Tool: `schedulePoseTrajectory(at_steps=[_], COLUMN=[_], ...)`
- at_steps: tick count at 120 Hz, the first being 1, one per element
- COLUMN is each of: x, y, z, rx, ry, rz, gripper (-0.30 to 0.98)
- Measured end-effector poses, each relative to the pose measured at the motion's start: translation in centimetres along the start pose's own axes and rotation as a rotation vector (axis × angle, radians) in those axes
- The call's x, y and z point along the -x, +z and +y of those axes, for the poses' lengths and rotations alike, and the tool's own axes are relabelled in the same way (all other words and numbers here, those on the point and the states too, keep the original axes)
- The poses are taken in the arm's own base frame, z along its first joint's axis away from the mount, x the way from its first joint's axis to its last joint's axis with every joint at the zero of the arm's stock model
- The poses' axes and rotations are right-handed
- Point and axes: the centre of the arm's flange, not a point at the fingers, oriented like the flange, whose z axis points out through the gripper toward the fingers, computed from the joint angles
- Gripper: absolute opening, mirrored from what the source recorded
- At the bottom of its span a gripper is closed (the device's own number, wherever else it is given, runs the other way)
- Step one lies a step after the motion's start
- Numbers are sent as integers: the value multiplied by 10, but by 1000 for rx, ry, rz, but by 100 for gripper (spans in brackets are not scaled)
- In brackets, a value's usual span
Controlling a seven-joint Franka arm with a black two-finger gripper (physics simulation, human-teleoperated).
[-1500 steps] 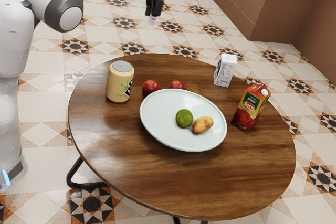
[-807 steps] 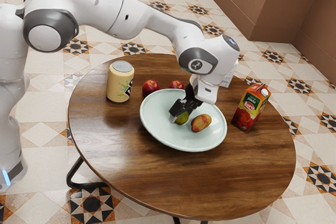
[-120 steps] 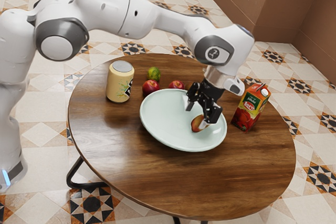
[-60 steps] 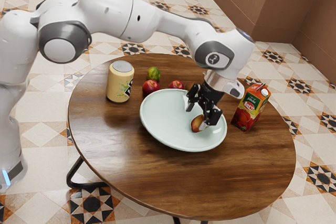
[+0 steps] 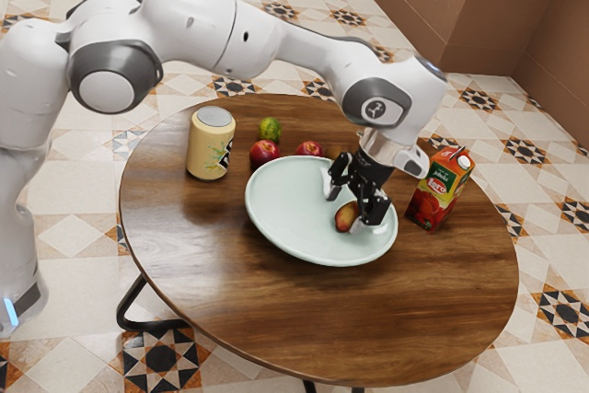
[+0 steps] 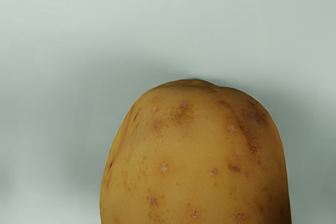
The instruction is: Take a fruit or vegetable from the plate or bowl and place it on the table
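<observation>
Potato [image 5: 346,217] is on the plate [image 5: 276,220], right down under the hand [image 5: 344,213], and imo the whole grab hinges on how it lies there. Fingers are spread, nothing gripped. From the exterior view it's closer to the finger on that view's right, with a gap toward the other one; can't tell if that nearer finger touches. Its long axis looks roughly crosswise to the closing line, so I'd guess a pinch across the narrow sides works, maybe after a small centering nudge. Close off-center and it could roll. Lime [image 5: 269,130] is on the tabletop [image 5: 304,319] beyond the plate, so this one still needs lifting over the rim.
</observation>
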Motion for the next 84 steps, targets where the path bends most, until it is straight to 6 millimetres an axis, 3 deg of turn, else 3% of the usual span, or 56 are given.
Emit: schedulePoseTrajectory(at_steps=[37,62,84], x=[0,-4,-6], y=[0,0,1], z=[0,-7,-8], rx=[0,0,-6], ry=[-7,-20,-21], rz=[2,4,9], gripper=[47,43,26])
